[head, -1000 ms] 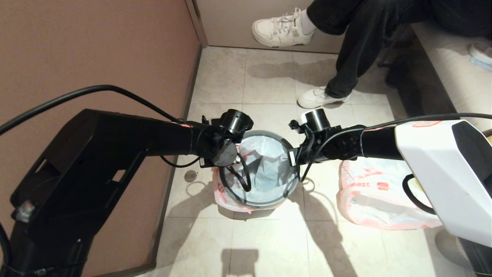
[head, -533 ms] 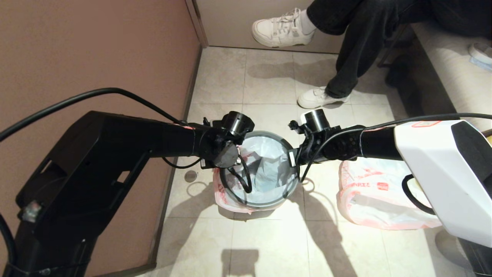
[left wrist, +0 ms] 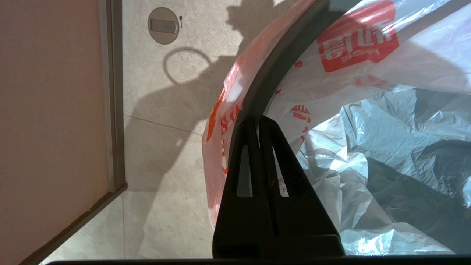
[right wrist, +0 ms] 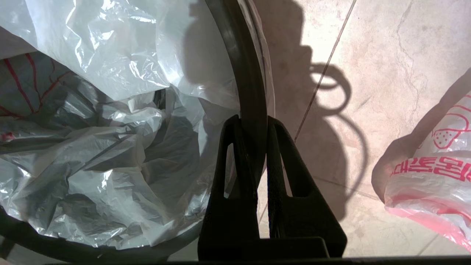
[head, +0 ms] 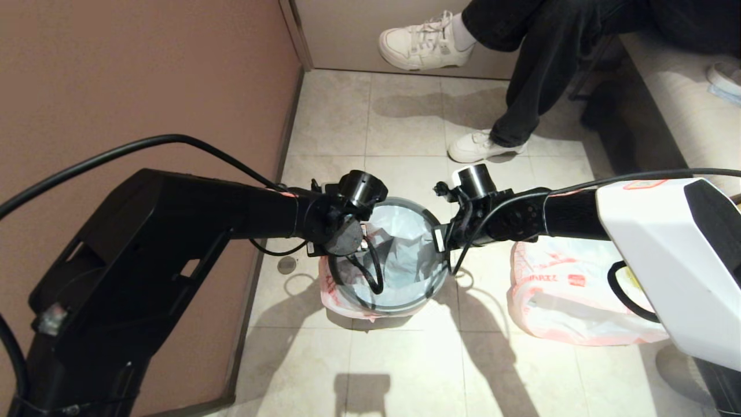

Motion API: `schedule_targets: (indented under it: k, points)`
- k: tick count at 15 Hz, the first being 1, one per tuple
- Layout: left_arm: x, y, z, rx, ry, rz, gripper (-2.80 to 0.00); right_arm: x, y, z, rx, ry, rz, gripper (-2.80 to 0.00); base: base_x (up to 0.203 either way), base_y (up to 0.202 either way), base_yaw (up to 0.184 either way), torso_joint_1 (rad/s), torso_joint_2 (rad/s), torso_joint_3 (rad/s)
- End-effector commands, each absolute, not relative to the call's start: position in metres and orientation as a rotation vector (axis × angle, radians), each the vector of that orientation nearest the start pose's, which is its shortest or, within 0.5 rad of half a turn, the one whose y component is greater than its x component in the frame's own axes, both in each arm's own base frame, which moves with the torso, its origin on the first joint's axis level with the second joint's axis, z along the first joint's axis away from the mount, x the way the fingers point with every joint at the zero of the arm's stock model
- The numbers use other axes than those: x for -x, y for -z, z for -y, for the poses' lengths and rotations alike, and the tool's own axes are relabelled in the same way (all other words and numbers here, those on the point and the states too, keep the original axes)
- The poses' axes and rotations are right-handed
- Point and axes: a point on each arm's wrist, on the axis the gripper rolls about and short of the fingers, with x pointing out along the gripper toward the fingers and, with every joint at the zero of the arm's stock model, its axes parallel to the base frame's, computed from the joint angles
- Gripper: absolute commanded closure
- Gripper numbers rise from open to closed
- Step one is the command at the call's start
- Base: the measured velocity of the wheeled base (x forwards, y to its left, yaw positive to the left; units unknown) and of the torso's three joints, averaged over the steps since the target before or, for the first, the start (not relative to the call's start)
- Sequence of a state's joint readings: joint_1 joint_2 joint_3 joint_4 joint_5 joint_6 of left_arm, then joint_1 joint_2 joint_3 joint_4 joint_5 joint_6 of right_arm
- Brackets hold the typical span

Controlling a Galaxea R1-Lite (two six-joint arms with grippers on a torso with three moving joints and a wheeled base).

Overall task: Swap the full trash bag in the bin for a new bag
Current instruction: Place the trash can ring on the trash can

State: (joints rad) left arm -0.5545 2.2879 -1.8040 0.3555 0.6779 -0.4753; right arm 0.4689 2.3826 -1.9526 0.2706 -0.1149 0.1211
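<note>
New bag (head: 399,255) lines bin (head: 431,292), hem hanging outside under grey ring (left wrist: 272,70). Left gripper (left wrist: 258,119) at bin's left edge, fingers pressed together against ring. Right gripper (right wrist: 254,123) at bin's right edge, fingers clamped on ring. Full trash bag (head: 573,295) on tiled floor (head: 405,370), right of bin.

New bag (head: 405,255) in the bin (head: 431,288) is see-through white with red print; full trash bag (head: 573,301) right of it matches, pink hem, beige floor tiles (head: 405,359).

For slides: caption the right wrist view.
Right gripper shut on loose grey rim ring, thin translucent white plastic bag beneath.
</note>
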Motion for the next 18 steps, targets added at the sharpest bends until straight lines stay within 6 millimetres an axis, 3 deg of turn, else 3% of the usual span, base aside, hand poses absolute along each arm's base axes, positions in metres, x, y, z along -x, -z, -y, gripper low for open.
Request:
schedule_targets:
  k: [1,7,8,18]
  points:
    - [-0.391,-0.138,0.226,-0.032,-0.278,-0.633,0.00,-0.431,-0.147,-0.216,0.083,-0.298,-0.676,0.00,0.000,0.000,0.000,0.000,0.00,0.000]
    - [-0.392,-0.136,0.227,-0.034,-0.277,-0.636,0.00,-0.429,-0.146,-0.216,0.087,-0.300,-0.679,0.00,0.000,0.000,0.000,0.000,0.00,0.000]
    - [-0.392,-0.136,0.227,-0.035,-0.278,-0.636,0.00,-0.430,-0.147,-0.216,0.087,-0.301,-0.674,-2.80,0.000,0.000,0.000,0.000,0.00,0.000]
    - [-0.385,-0.150,0.230,-0.009,-0.263,-0.612,0.00,-0.424,-0.168,-0.211,0.077,-0.293,-0.635,-2.80,0.000,0.000,0.000,0.000,0.00,0.000]
